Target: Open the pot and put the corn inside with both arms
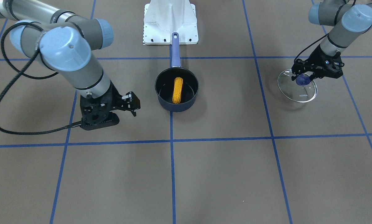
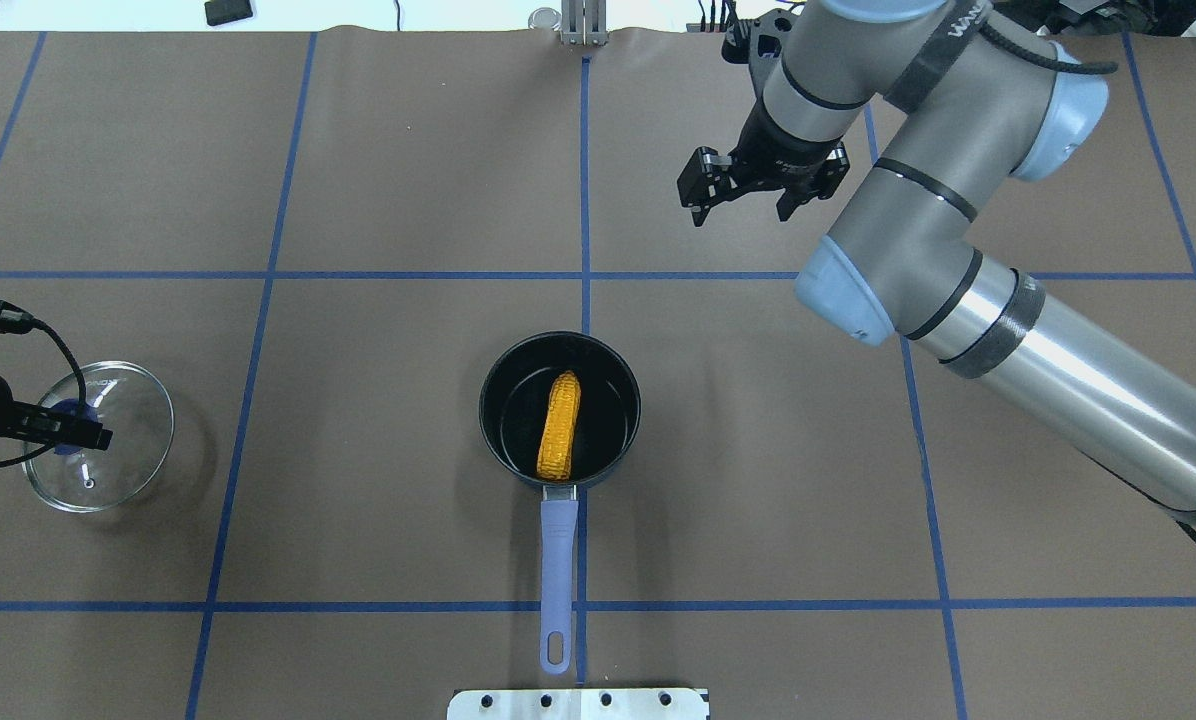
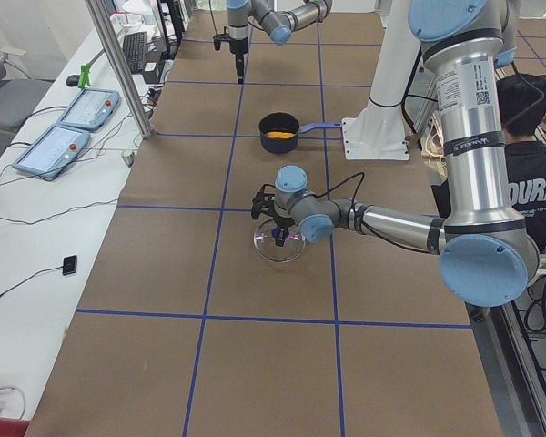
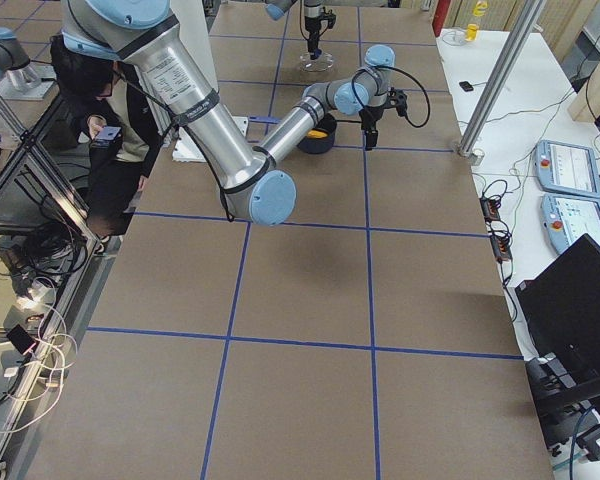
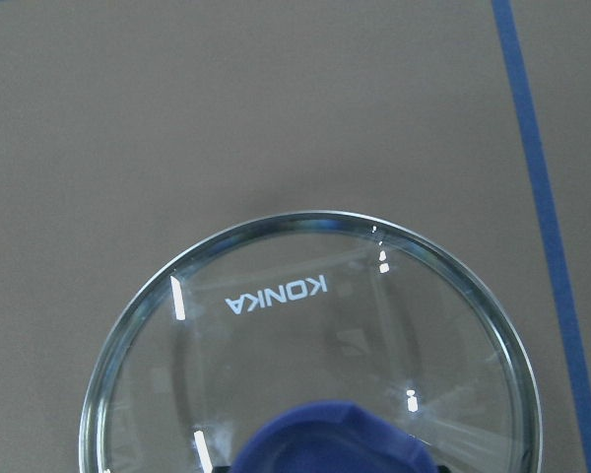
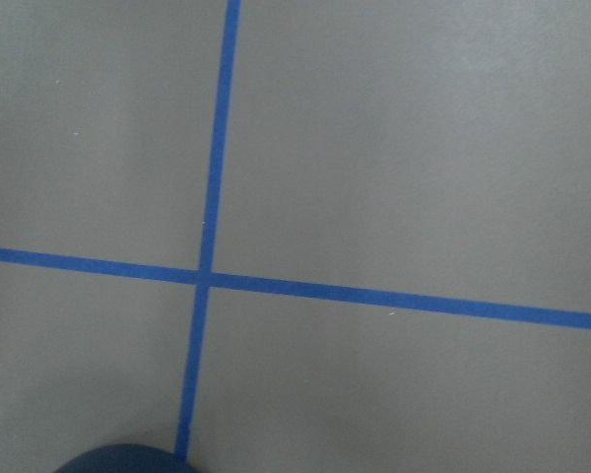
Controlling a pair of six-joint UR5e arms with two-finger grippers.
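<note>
The dark blue pot stands open mid-table, its long handle pointing to the robot's base. The orange-yellow corn lies inside it, and also shows in the overhead view. The clear glass lid is far off on the robot's left side and tilted. My left gripper is shut on its blue knob. The lid shows "KONKA" lettering. My right gripper is open and empty, beyond the pot on the robot's right side.
The white metal base plate sits at the robot's edge behind the pot handle. Blue tape lines divide the brown table cover. A person sits beside the table at the robot's end.
</note>
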